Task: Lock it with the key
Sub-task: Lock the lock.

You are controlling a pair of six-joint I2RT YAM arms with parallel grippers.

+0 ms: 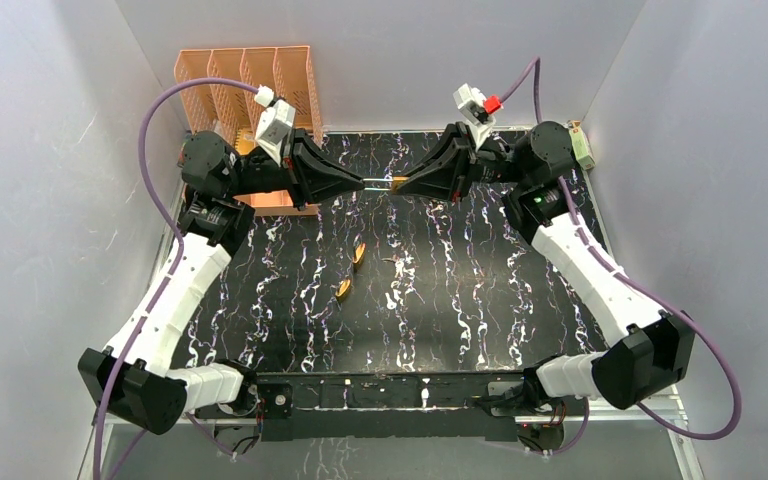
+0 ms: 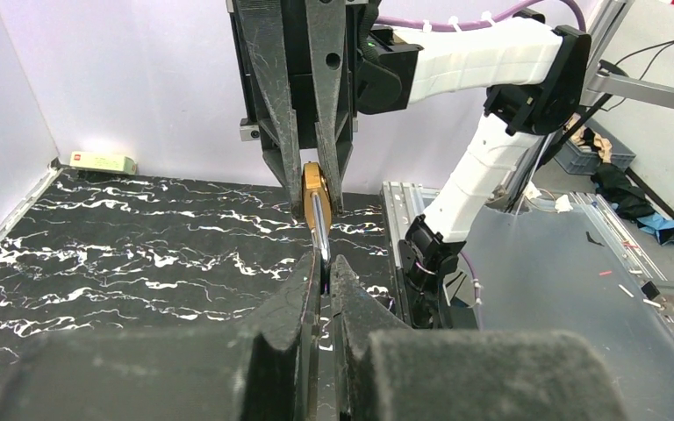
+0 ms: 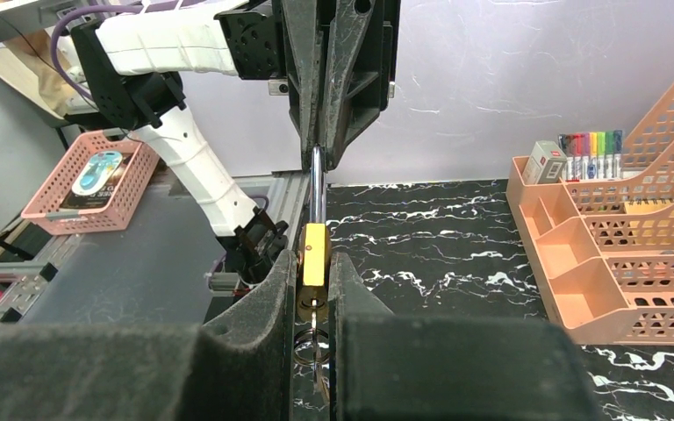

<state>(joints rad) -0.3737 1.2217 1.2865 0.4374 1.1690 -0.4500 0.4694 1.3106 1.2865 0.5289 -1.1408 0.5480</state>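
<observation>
Top external showed, far over the table (image 1: 460,300), the left gripper (image 1: 362,183) pinching the shackle (image 2: 319,226) tight, the right gripper (image 1: 400,184) clamping the padlock body (image 3: 314,254).

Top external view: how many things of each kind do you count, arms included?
Robot arms: 2
Brass padlock, held between left claw and right claw: 1
Loose brass-coloured pieces on the table: 2
Orange organiser: 1
Small box, far right corner: 1
Total: 7
</observation>
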